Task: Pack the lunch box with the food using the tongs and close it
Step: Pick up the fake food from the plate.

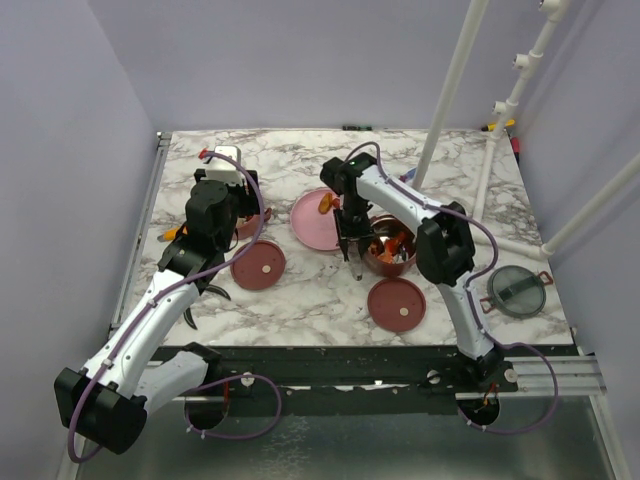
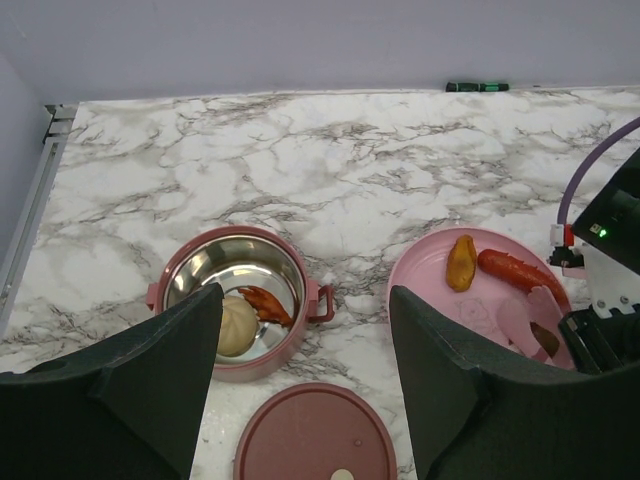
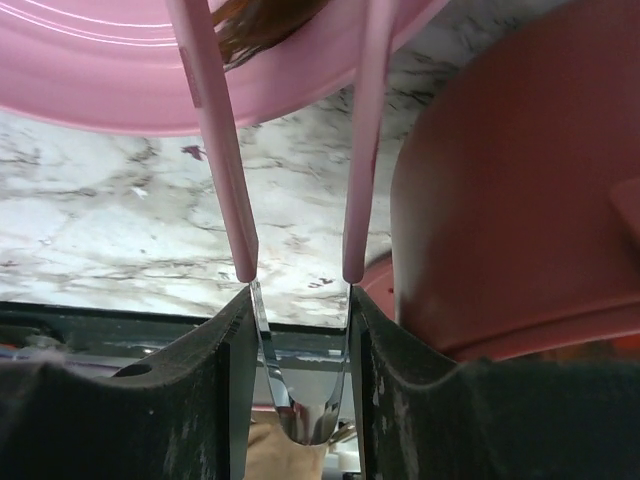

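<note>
At centre of the overhead view: pink plate [image 1: 308,228], with one tier of the lunch box on either side, left tier [image 2: 240,234] and right tier [image 1: 385,270]. My left gripper [image 2: 305,330] hangs above the left tier, jaws wide apart and empty.

My right gripper [image 3: 300,300] is clamped on the tongs [image 3: 214,130] close to their joined end. The two arms stand apart, roughly parallel, and run up-frame over the plate's rim. The tips are cut off in that view, so I cannot tell whether they carry anything.

In the left wrist view the pink blades lie at the plate's right side. The red sausage [image 2: 515,272] sits just above them, long axis upper left to lower right. The tan-orange piece [image 2: 461,262] is just left of it. The right arm is clearly the nearer one.

The sausage looks glossy, slim and slightly curved. The left tier already holds a cream ball [image 2: 237,325] and a red bit [image 2: 266,304].
</note>
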`<state>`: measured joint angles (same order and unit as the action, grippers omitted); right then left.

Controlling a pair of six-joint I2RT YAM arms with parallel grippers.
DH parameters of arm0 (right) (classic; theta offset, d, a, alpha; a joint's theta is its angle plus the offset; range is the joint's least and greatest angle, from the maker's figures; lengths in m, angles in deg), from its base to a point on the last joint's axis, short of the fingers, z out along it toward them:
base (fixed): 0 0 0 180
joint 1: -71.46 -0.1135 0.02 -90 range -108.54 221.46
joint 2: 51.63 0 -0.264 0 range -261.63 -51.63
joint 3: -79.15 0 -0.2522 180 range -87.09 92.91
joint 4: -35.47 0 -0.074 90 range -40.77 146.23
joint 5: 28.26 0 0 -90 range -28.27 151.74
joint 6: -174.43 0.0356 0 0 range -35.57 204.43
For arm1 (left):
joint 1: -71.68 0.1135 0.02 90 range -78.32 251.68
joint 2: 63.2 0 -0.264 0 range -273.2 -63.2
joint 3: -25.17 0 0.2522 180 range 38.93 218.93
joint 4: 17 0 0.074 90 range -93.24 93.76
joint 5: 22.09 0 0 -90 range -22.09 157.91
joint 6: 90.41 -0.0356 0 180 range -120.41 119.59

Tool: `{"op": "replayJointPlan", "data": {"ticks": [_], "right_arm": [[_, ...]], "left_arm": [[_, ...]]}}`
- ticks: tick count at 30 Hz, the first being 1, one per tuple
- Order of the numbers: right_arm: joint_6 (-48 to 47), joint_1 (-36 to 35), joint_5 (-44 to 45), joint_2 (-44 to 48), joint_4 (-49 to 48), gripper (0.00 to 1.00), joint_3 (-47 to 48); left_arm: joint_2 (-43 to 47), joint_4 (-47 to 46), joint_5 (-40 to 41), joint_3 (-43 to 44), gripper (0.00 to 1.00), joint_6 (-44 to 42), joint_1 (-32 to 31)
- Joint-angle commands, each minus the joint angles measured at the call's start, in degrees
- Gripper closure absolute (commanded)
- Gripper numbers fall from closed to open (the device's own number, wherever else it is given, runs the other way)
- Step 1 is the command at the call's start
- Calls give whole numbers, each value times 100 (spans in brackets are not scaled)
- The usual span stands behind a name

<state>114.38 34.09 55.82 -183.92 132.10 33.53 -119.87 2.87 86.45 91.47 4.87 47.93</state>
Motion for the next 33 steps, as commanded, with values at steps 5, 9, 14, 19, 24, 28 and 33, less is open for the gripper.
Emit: {"op": "replayJointPlan", "data": {"ticks": [5, 9, 14, 19, 24, 28, 33], "right_arm": [[70, 67, 273, 839, -39, 61, -576], [5, 68, 40, 781, -23, 62, -126], [-217, 147, -80, 560, 85, 59, 299], [-446, 342, -334, 383, 93, 58, 500], [-580, 439, -405, 290, 98, 57, 430], [-632, 476, -364, 183, 98, 57, 420], [-688, 538, -394, 93, 98, 56, 419]], "left_arm": [[77, -52, 90, -68, 30, -38, -32], [68, -52, 96, -77, 30, -46, -27], [68, -54, 113, -77, 30, -46, -27], [77, -55, 121, -85, 31, -52, -25], [68, -53, 127, -85, 30, -63, -25], [59, -54, 129, -85, 30, -62, -25], [55, -51, 128, -85, 30, -66, -31]]}}
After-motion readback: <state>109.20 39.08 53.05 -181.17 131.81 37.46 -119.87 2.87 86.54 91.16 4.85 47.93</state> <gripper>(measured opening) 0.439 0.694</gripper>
